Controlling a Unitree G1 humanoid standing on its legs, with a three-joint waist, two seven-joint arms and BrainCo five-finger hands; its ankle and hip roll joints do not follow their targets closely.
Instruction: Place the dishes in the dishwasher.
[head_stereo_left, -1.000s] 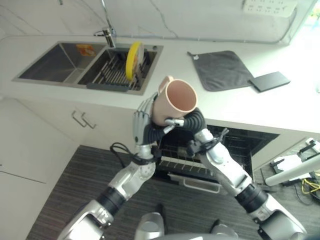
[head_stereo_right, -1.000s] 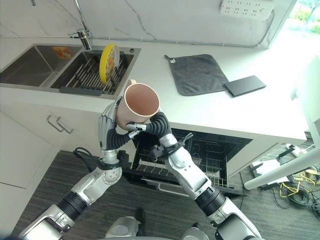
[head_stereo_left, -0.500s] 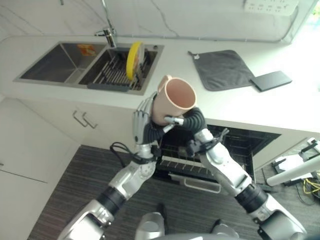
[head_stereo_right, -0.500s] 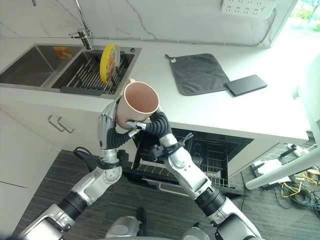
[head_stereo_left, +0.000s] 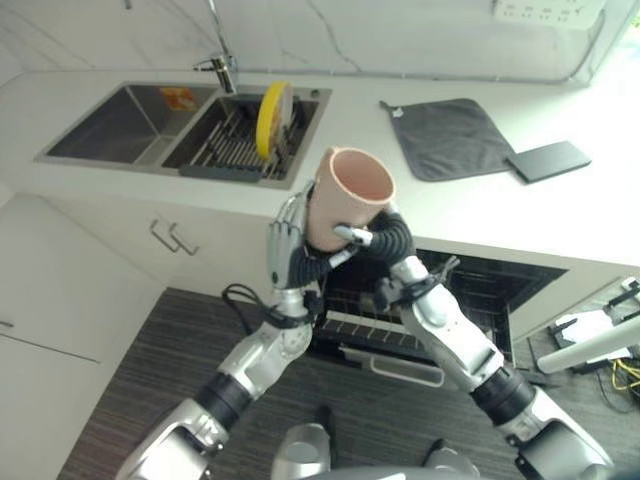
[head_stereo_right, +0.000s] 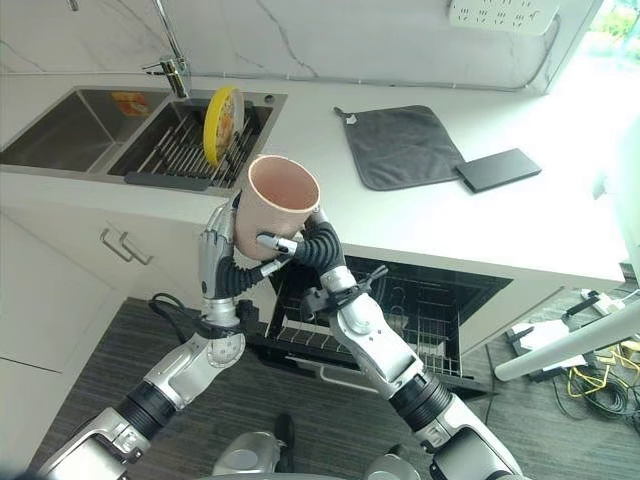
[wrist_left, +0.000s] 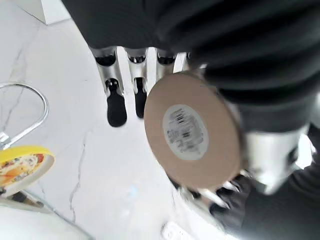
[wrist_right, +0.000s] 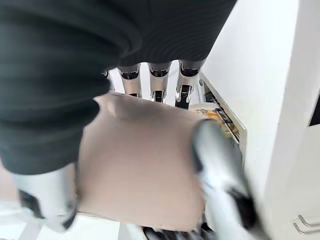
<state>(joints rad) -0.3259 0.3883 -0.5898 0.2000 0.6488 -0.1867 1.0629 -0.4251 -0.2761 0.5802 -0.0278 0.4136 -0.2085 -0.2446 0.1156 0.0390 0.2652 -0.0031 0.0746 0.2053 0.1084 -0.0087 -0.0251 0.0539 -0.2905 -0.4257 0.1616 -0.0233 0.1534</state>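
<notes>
1. The pink ceramic mug (head_stereo_left: 352, 200) sits at the centre of the left eye view, raised in front of the counter edge, its open mouth turned up towards the camera and its body tilted.
2. The right hand (head_stereo_left: 372, 236) has its fingers and thumb curled round the mug's wall; in the right wrist view the mug's side shows between that hand's fingers (wrist_right: 158, 84) and thumb.
3. The left hand (head_stereo_left: 285, 245) stands just left of the mug with its fingers straight and upright; whether they touch the mug is not clear. In the left wrist view those fingers (wrist_left: 116, 97) point straight past the mug's round base.
4. The open dishwasher (head_stereo_left: 470, 290) lies below the counter, lower right of centre, with its wire rack (head_stereo_right: 400, 330) pulled out.
5. A round yellow plate (head_stereo_left: 270, 118) stands on edge in the right basin of the steel double sink (head_stereo_left: 120, 125), upper left.
6. A dark grey cloth mat (head_stereo_left: 450, 138) and a flat black rectangular slab (head_stereo_left: 548, 161) lie on the white counter (head_stereo_left: 560, 215), upper right.
</notes>
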